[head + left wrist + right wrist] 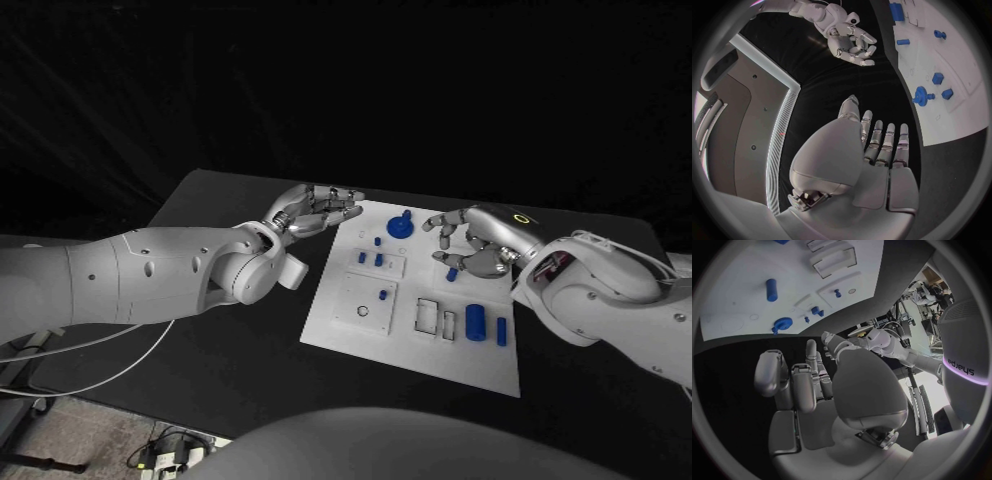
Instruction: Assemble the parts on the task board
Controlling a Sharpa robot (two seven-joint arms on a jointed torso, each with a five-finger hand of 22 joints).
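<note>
Several blue parts (476, 320) lie loose on your task board (346, 335), nearest you, awaiting assembly. Farther off, your right hand (473, 238) and left hand (310, 210) hover empty, fingers loosely curled apart, flanking the blue gear (400, 226), probably readying a pick.

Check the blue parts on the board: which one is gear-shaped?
The blue gear, at the task board's far edge between both hands; it alone is round and toothed, the rest are pegs and blocks.

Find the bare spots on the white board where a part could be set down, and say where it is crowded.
Bare: the task board's near edge, below the slots, and its near-left corner. Crowded: the left-middle, around the small blue pegs, and the near right, by the slots and blue cylinders.
</note>
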